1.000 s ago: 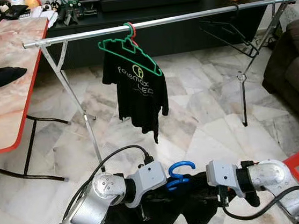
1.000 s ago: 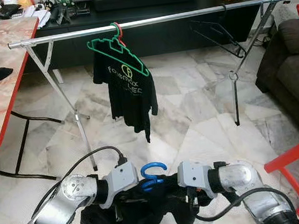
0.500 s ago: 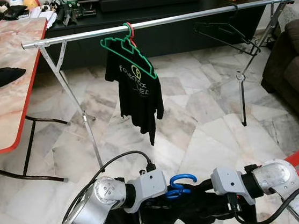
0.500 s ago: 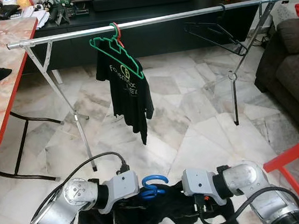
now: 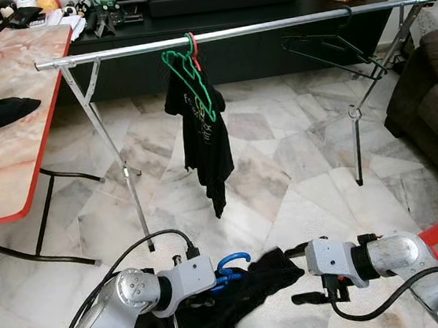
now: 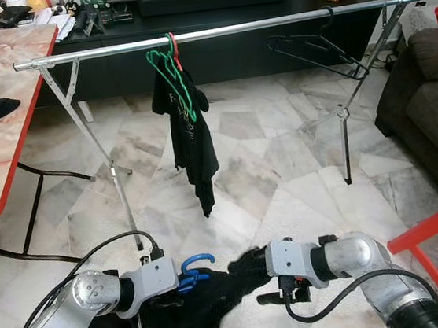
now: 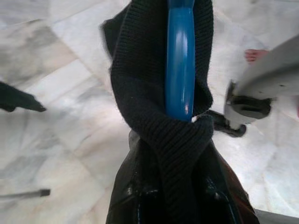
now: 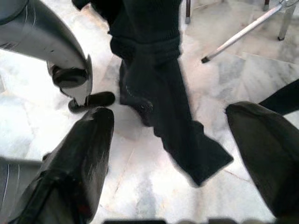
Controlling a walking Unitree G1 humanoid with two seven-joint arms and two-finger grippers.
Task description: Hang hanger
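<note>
Left hand clamped on a blue hanger carrying a black garment; right hand spread wide.

The left hand point(image 7: 173, 196) grips the blue hanger point(image 5: 232, 262) through the black garment point(image 5: 248, 283) draped over it. Just beside it, the right hand point(image 8: 173, 140) has its fingers point(image 8: 88, 140) wide apart, holding nothing, the garment's sleeve between them. Well beyond both stands the clothes rail point(image 5: 267, 26), bearing a green hanger point(image 5: 185, 69) with a black T-shirt point(image 5: 209, 145).

A bright blue plastic hanger point(image 7: 180, 60) carries a black knit garment point(image 7: 159, 140); a green wire hanger point(image 5: 187, 72) holds a black printed T-shirt point(image 5: 207, 145) on the silver metal rail point(image 5: 267, 28), above grey-veined white marble floor point(image 5: 283, 172)
</note>
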